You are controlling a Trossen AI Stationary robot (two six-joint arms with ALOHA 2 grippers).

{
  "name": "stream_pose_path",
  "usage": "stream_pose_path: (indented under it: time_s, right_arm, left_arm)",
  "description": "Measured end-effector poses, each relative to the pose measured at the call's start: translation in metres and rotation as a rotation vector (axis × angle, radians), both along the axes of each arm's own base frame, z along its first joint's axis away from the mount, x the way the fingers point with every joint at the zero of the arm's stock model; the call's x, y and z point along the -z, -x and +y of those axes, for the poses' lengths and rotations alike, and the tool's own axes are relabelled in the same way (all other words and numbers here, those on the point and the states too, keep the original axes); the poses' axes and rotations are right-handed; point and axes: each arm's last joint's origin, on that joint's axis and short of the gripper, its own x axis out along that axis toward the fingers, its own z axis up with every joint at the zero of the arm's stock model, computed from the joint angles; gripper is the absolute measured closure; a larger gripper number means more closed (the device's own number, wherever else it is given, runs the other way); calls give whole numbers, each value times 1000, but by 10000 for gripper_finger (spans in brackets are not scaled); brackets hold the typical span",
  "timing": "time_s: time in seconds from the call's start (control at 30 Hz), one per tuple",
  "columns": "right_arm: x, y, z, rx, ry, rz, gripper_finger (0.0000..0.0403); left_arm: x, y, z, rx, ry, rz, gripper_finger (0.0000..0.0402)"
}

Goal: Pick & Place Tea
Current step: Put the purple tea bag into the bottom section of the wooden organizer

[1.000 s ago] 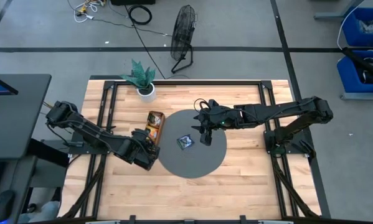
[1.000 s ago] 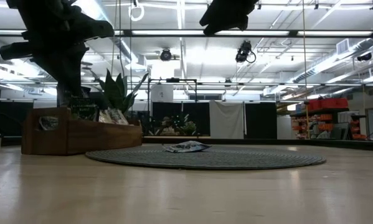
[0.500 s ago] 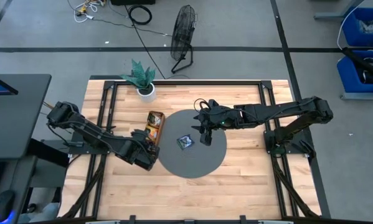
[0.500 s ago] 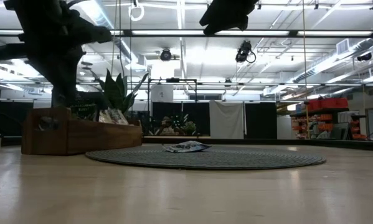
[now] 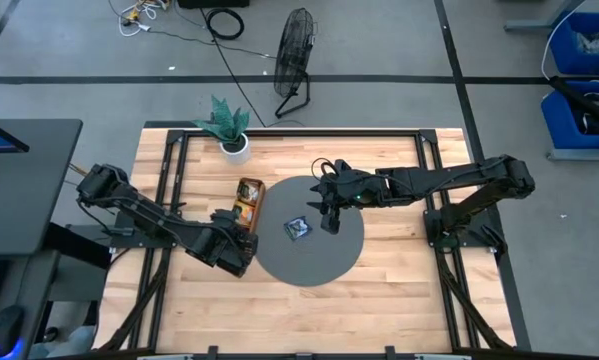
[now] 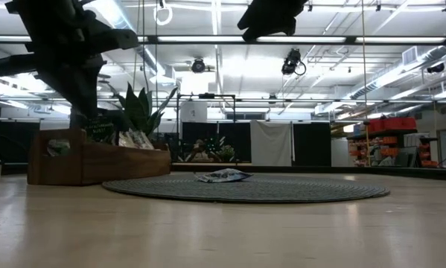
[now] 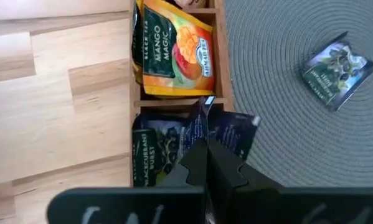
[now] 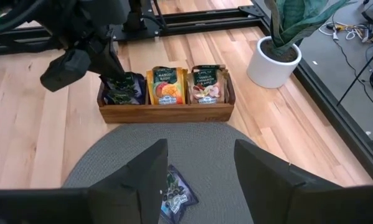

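Observation:
A long wooden tray lies at the left rim of the round grey mat. Its compartments hold upright tea sachets: dark blue ones at the near end, yellow-orange ones in the middle, pale ones at the far end. My left gripper is over the near compartment, shut on a dark blue sachet. One more dark blue sachet lies flat on the mat. My right gripper hangs open above the mat, just to the right of that sachet. My left gripper pinches the dark blue sachet by its upper edge between its two shut fingers. The fingers come from above, slanting down from the table's near left. The sachet hangs edge-on below them, its lower part down in the tray's near compartment beside another dark sachet.
A potted plant in a white pot stands at the table's far left, beyond the tray. A fan stands on the floor behind the table. Bare wood lies near and right of the mat.
My left gripper has rolled a little about the line it points along, staying over the tray's near compartment with the dark sachet in its fingers. My right gripper has kept still.

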Motion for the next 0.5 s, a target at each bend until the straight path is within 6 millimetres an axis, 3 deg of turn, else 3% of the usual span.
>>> stream_pose_path:
  time_s: [0.2,0.5]
  right_arm:
    - [0,0,0,0,0,-1,211]
    - [0,0,0,0,0,-1,211]
  left_arm:
    - [3,1,-2,7,1,31,400]
    - [22,9,-3,-77,93,22,394]
